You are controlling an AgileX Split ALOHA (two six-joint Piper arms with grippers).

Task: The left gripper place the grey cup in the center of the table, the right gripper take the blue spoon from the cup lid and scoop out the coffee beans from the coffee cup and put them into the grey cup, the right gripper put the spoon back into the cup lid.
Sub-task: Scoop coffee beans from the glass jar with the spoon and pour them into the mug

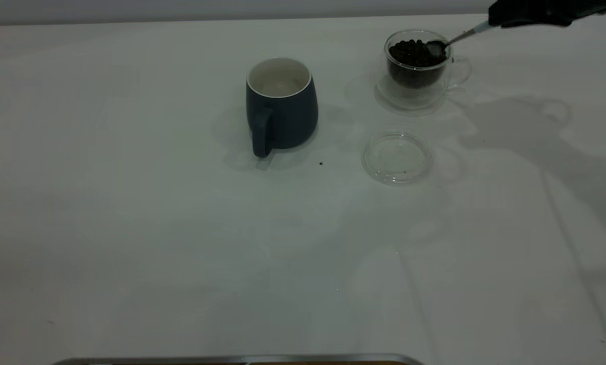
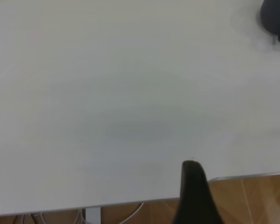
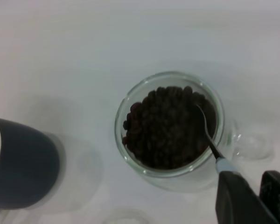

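Table (image 1: 181, 243): I see it white and wide, and everything stands on it.
Right gripper (image 1: 500, 21): above the far right corner, clenched on the spoon handle.
Grey cup (image 1: 281, 106): upright near the center, handle toward the camera.
Coffee cup (image 1: 417, 68): right of the grey cup, holding the coffee beans (image 1: 412, 55).
Cup lid (image 1: 397, 157): flat, just in front of the coffee cup.
Blue spoon (image 1: 452, 41): bowl at the beans, seems to touch them.
Left gripper (image 2: 193, 196): over the table edge, wide open and empty.

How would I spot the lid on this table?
Start at the dark grey cup mid-table. To its right stands a glass coffee cup of beans; the cup lid lies just in front of that. It is the only flat, empty, clear disc.
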